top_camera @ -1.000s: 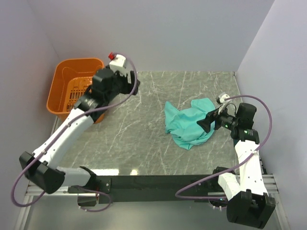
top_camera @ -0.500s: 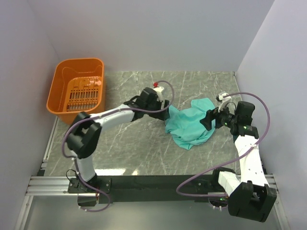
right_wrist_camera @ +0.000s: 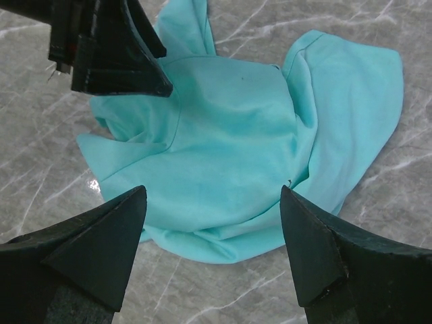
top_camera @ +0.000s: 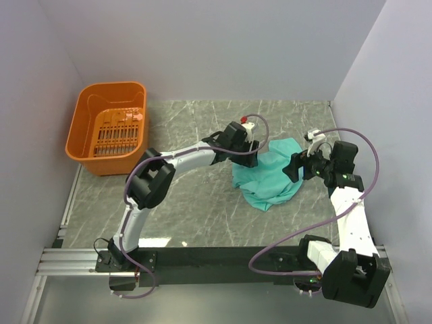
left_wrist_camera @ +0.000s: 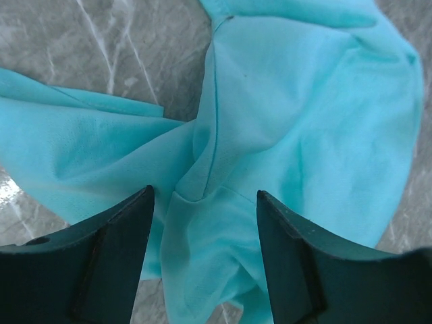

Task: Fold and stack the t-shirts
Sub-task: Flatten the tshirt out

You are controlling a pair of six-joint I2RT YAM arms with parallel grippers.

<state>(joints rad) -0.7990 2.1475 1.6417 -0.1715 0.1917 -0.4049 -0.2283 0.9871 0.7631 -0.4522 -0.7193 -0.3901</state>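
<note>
A teal-green t-shirt [top_camera: 270,174] lies crumpled on the marble table, right of centre. It fills the left wrist view [left_wrist_camera: 297,115] and sits mid-frame in the right wrist view [right_wrist_camera: 236,155]. My left gripper [top_camera: 248,156] is open, stretched far right, low over the shirt's left edge with a raised fold between its fingers [left_wrist_camera: 118,250]. My right gripper [top_camera: 294,167] is open and hovers at the shirt's right edge, its fingers [right_wrist_camera: 101,236] wide apart above the table. The left gripper also shows in the right wrist view [right_wrist_camera: 111,50].
An orange plastic basket [top_camera: 111,128] stands at the back left corner of the table. The grey marble tabletop [top_camera: 196,202] is bordered by white walls at the back and right.
My left arm swung from over the orange basket across the table to the shirt's left edge. My right gripper stayed nearly still beside the shirt.
</note>
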